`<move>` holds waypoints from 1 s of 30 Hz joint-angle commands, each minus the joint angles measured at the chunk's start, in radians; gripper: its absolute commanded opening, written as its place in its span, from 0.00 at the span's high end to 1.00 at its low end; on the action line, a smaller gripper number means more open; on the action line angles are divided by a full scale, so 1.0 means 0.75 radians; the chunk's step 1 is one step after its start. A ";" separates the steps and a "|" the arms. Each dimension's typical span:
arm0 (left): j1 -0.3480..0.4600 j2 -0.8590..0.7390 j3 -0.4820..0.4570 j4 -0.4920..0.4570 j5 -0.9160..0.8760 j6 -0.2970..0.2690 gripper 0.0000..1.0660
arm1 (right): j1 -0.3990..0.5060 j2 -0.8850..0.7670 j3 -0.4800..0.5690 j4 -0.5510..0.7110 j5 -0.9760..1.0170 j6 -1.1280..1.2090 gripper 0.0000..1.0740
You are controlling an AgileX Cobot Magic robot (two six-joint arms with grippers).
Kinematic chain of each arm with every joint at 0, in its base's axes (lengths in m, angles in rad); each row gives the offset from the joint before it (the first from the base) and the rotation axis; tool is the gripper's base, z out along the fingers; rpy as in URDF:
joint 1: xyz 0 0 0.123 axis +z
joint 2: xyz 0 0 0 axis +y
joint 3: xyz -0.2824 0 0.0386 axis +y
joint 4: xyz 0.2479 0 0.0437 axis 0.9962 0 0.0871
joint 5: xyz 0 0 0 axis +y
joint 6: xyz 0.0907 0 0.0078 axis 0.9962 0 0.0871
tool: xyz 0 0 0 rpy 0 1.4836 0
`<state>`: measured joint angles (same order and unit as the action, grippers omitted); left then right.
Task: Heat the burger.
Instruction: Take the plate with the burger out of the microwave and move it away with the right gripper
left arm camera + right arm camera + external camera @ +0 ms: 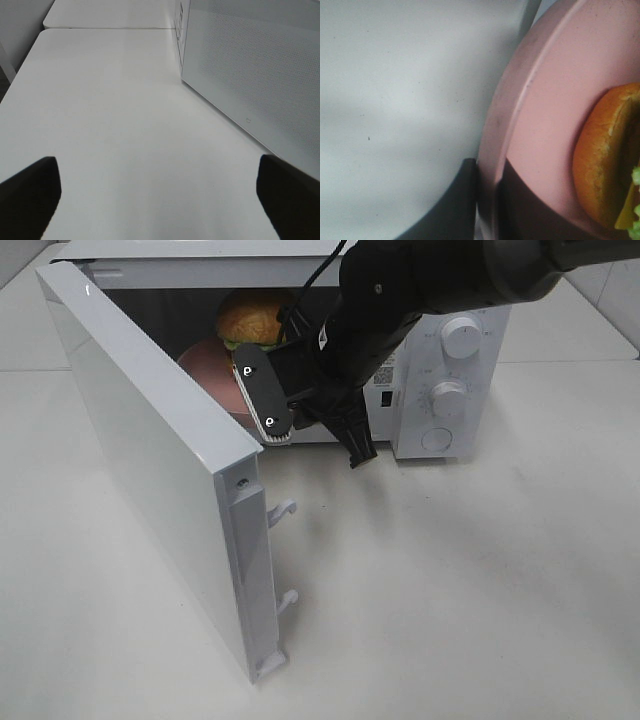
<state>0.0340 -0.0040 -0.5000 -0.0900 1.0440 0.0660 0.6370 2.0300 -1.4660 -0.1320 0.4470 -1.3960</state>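
The burger (252, 318) sits on a pink plate (210, 365) inside the open white microwave (450, 370). In the right wrist view the bun of the burger (605, 160) lies close by on the plate (545, 100). My right gripper (487, 200) is shut on the plate's rim, one dark finger on each side. In the high view the right arm (400, 290) reaches into the oven's mouth. My left gripper (160, 200) stands open over bare table, with nothing between its fingers; it does not show in the high view.
The microwave door (150, 460) swings wide open toward the front left, and its latch hooks (285, 508) stick out. That door (250, 60) stands just to one side of the left gripper. Two knobs (460, 337) sit on the control panel.
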 commanded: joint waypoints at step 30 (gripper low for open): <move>0.001 -0.031 0.005 -0.011 -0.009 -0.004 0.06 | -0.005 -0.381 0.425 0.035 -0.156 -0.077 1.00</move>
<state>0.0340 -0.0040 -0.5000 -0.0900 1.0440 0.0660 0.6390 1.7790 -1.1540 -0.0990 0.3950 -1.4640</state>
